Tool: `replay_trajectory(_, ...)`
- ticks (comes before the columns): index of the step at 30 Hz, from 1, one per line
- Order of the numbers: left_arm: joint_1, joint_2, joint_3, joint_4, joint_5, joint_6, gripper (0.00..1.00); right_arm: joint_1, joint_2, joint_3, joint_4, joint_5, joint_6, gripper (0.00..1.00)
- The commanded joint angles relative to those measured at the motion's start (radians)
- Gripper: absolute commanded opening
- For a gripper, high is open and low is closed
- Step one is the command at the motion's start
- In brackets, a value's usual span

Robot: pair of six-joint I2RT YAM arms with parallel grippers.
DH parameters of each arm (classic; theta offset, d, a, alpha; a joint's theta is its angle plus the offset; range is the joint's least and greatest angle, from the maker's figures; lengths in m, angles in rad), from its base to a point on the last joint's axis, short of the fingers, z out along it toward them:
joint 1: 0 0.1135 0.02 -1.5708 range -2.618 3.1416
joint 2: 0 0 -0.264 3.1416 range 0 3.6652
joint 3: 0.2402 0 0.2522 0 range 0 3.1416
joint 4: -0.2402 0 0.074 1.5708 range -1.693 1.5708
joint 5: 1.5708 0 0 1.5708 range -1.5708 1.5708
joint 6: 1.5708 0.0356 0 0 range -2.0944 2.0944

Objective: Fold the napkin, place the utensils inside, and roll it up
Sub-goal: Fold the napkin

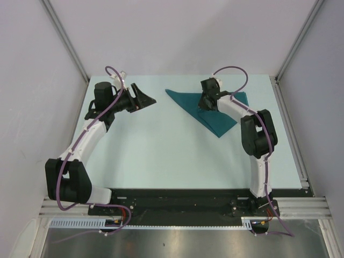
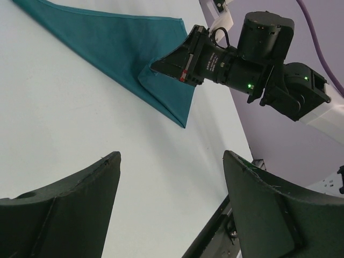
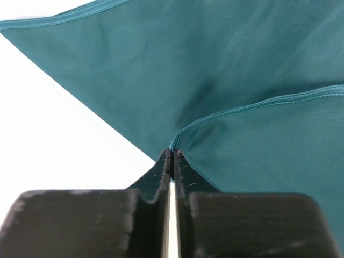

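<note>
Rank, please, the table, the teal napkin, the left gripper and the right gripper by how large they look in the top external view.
1. table
2. teal napkin
3. left gripper and right gripper: they look about alike, so I would not rank them.

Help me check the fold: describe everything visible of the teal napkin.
The napkin is plain teal cloth with stitched hems, folded into a triangle in two layers, lying on the pale table a little right of centre. The right gripper is shut on the hemmed edge of its upper layer; nothing else touches it.
</note>
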Motion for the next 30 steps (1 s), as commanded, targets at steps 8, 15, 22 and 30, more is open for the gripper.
replay_trajectory(8,0.006,0.023,-0.005,0.020,-0.029,0.038,0.81,0.004,-0.079,0.065,0.052,-0.101,-0.121,0.74)
replay_trajectory(15,-0.041,0.078,0.010,-0.028,-0.130,0.097,0.79,-0.028,-0.320,-0.080,0.062,-0.130,-0.173,0.76)
replay_trajectory(22,-0.146,0.178,0.033,0.043,-0.239,0.053,0.76,-0.062,-0.634,-0.450,0.139,-0.215,-0.133,0.76)
replay_trajectory(30,-0.244,0.402,0.152,0.234,-0.437,-0.078,0.72,-0.090,-1.012,-0.763,0.119,-0.255,-0.102,0.77)
